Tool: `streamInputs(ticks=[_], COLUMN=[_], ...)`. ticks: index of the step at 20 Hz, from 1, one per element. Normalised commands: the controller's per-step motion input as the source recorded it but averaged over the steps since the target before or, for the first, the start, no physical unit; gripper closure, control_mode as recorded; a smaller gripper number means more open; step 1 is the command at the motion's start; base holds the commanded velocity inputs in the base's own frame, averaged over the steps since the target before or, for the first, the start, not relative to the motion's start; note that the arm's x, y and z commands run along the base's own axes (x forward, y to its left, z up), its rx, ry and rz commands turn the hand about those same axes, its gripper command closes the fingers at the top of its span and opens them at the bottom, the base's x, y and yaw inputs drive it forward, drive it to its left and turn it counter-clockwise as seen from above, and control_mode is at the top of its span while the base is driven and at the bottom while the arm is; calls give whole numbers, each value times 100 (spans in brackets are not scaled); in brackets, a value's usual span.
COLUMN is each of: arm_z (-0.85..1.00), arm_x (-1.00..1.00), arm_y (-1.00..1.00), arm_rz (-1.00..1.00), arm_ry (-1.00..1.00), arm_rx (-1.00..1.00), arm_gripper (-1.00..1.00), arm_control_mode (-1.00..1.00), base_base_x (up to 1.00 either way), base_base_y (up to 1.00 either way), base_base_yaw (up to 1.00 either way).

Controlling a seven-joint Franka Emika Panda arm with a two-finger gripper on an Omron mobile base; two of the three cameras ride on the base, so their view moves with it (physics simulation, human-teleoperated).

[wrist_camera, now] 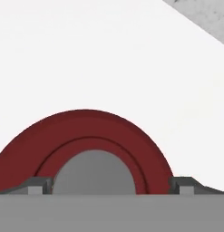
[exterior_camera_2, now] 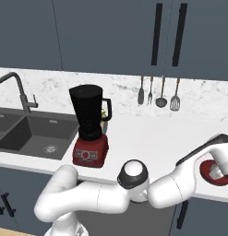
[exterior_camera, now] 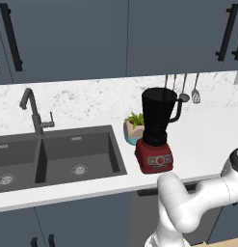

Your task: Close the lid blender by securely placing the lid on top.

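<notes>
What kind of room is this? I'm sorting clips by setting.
A rendered kitchen, going by the dark double sink with a grey tap, the black-jarred blender on a red base, and utensils hanging by the white counter.

the round dark-red lid (wrist_camera: 93, 136) with a grey centre cap lies flat on the plain white counter (wrist_camera: 86, 54). the gripper (wrist_camera: 111, 186) hangs spread, one dark fingertip (wrist_camera: 38, 185) at each side of the cap. a speckled marble strip (wrist_camera: 202, 18) crosses the top right corner.
</notes>
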Motion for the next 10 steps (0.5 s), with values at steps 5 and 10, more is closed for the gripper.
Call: streamInputs(ticks=[5,10], arm_z=[-9,-21], arm_x=[0,2], arm_y=[-37,-33], arm_rz=[9,10], arm_ry=[26,26], arm_rx=[0,0], arm_gripper=[-100,-100], arm_control_mode=[-100,-100], base_base_x=[0,0], base_base_y=[0,0], base_base_yaw=[0,0])
